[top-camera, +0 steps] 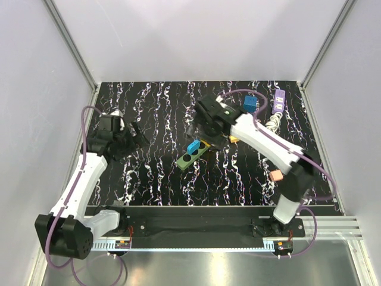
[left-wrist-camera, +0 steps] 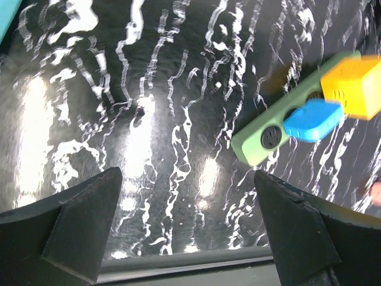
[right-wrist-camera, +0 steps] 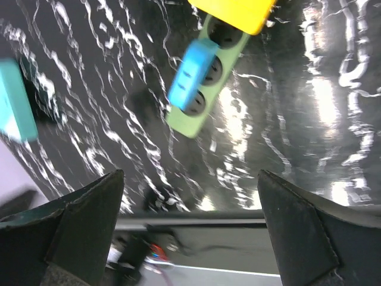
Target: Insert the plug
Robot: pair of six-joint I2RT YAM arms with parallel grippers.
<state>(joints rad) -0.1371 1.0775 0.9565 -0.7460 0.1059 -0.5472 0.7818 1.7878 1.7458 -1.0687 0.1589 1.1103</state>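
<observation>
**While both stand open, nothing is held**

While the left gripper (left-wrist-camera: 186, 176) hovers over the black marbled table (top-camera: 149, 179) with fingers spread, the green power strip (left-wrist-camera: 262, 140) lies to its right, a blue plug (left-wrist-camera: 312, 119) on it beside a free end socket, a yellow plug (left-wrist-camera: 351, 86) at the other end. Above hangs the right gripper (right-wrist-camera: 190, 176), jaws apart.

The table (left-wrist-camera: 149, 149) reflects glossily; the green power strip (left-wrist-camera: 247, 149) and blue plug (left-wrist-camera: 312, 119) look smooth matt plastic.
</observation>
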